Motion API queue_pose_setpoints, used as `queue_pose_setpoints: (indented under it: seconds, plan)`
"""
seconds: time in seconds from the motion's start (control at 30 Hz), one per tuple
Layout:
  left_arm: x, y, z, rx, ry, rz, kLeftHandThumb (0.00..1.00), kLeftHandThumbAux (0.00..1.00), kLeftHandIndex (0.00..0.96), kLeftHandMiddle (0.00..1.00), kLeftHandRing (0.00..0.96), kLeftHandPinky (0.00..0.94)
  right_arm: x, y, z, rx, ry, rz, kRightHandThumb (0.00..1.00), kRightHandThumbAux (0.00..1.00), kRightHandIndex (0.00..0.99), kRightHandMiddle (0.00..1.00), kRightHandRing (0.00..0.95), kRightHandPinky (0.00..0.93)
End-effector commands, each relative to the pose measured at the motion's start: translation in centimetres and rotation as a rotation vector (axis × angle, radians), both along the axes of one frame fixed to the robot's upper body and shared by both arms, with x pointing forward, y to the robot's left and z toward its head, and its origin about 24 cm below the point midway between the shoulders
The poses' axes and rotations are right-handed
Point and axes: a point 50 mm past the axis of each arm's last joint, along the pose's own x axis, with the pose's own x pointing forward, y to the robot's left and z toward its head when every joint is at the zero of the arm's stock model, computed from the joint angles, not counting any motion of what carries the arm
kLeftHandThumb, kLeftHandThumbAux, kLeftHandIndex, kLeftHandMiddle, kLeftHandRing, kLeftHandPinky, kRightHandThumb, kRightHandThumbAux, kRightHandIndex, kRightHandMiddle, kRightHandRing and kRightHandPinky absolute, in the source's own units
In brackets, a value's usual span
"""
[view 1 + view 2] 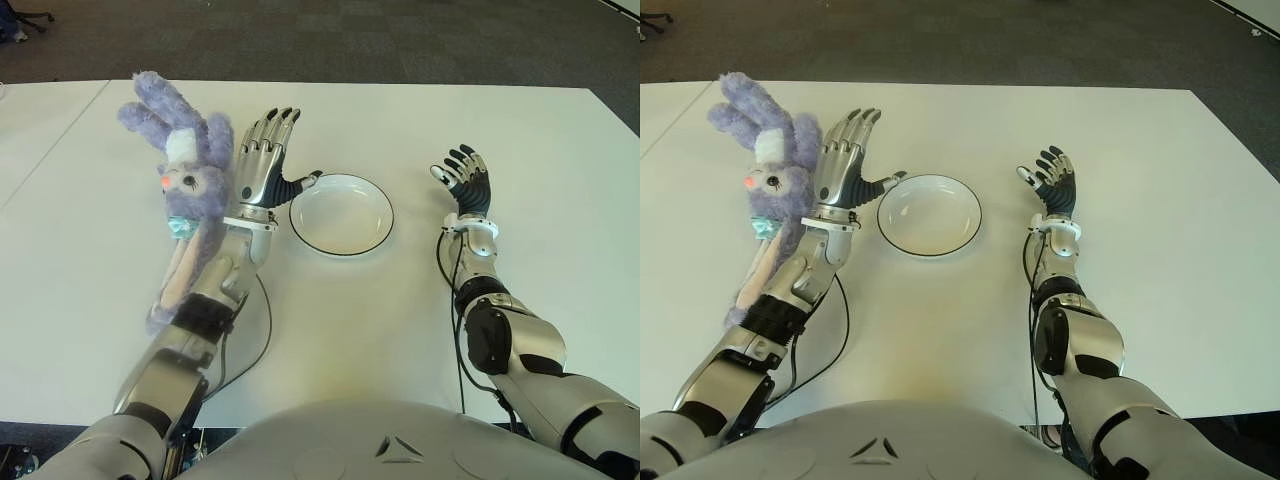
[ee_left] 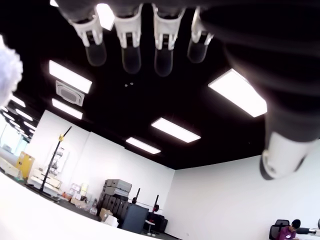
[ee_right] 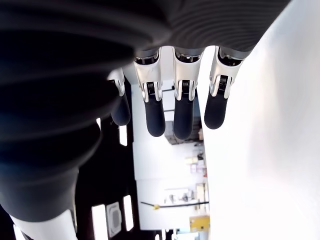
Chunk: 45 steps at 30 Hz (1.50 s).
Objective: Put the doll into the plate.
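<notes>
The doll [image 1: 185,190] lies on the white surface [image 1: 80,250] just outside the left robot hand [image 1: 262,165], whose fingers are spread, gripping nothing. To grasp well, that palm probably must turn toward the doll's body. The plate [image 1: 341,214] sits just inside its thumb. The right robot hand [image 1: 465,180], beyond the plate, is released too. Wrist views add only fingertips, the room and, at the left one's edge, a bit of the doll's fur
</notes>
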Motion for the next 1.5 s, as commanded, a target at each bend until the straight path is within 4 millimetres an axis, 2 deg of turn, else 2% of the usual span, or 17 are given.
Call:
queue_pose_setpoints:
  seconds: [0.03,0.37,0.67,1.07,1.5]
  plan:
    - [-1.5,-0.2,0.6,0.083,0.024,0.061,0.125,0.605,0.010,0.107,0.094,0.016,-8.4,2.9,-10.3,0.153,0.460,0.000,0.005,0.804,0.149,0.205,0.203,0.207]
    - [-3.5,0.7,3.4,0.101,-0.031,0.249,0.193,0.539,0.020,0.116,0.100,0.000,-8.4,2.9,-10.3,0.143,0.456,0.002,0.018,0.790,0.157,0.215,0.214,0.219]
    - [-4.0,0.9,4.1,0.091,-0.059,0.288,0.196,0.490,0.040,0.136,0.117,0.000,-8.3,2.9,-10.2,0.143,0.458,0.000,0.034,0.829,0.164,0.211,0.208,0.210]
    - [-3.1,1.9,5.8,0.091,-0.075,0.329,0.233,0.438,0.038,0.113,0.074,0.000,-8.3,2.8,-10.2,0.156,0.457,-0.002,0.050,0.832,0.170,0.218,0.217,0.221]
    - [-1.5,4.1,6.8,0.134,-0.060,0.442,0.203,0.413,0.045,0.095,0.053,0.000,-8.3,2.8,-10.2,0.137,0.460,0.007,0.016,0.826,0.149,0.210,0.206,0.207]
